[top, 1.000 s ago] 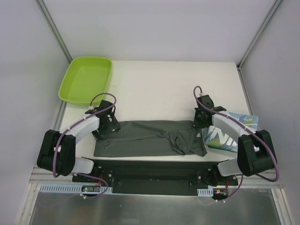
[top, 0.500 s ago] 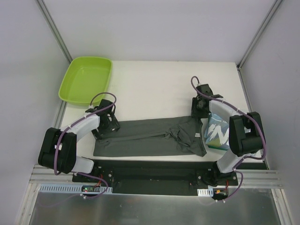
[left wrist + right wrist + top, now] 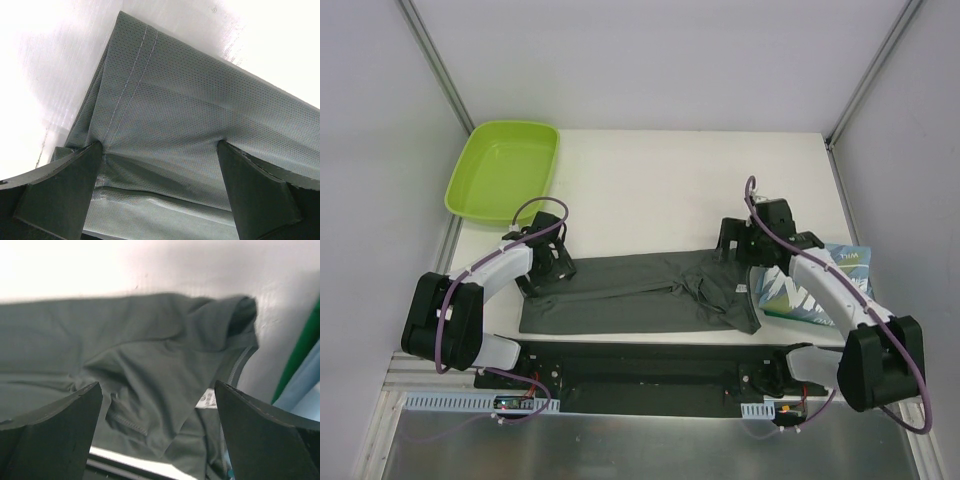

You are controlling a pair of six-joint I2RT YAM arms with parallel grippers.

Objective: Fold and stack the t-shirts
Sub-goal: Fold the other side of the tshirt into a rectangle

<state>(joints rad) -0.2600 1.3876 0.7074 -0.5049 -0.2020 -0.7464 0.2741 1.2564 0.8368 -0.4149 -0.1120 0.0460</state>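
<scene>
1. Left gripper [image 3: 160,145]: spread wide, both tips pressed down on the dark grey t-shirt [image 3: 175,100] just beside its double-stitched hem. Nothing clamped; creases drawn taut between the two tips.
2. Right gripper [image 3: 157,387]: likewise wide, hanging over the collar end of the same shirt and touching nothing. White neck label [image 3: 205,399] below, nearer the right-hand finger.
3. Dark grey t-shirt [image 3: 620,295]: laid out as a long band across the near part of the white table [image 3: 650,190]. Flat and layered at the left end, bunched at the right with collar and sleeve rumpled.
4. Handling, as a judgement: thin perforated knit, light and limp, with no stiffness to keep a crease. Apt to sag when lifted and to drag along the smooth top.
5. Best hold, judged likewise: the stitched hem corner on the left, where the layers give some thickness, and the collar rim on the right. Worth pinching through every layer so none slips out.
6. Left arm: low, elbow out to the left, forearm reaching in to the shirt's far left corner, wrist pitched down.
7. Right arm: stretched from its base across the light blue t-shirt [image 3: 782,298], wrist over the far edge of the collar end.
8. Light blue t-shirt: folded, white lettering up, at the table's right edge just beside the grey collar, partly hidden under the arm.
9. Lime-green tray [image 3: 470,180]: far left corner, well apart from both shirts.
</scene>
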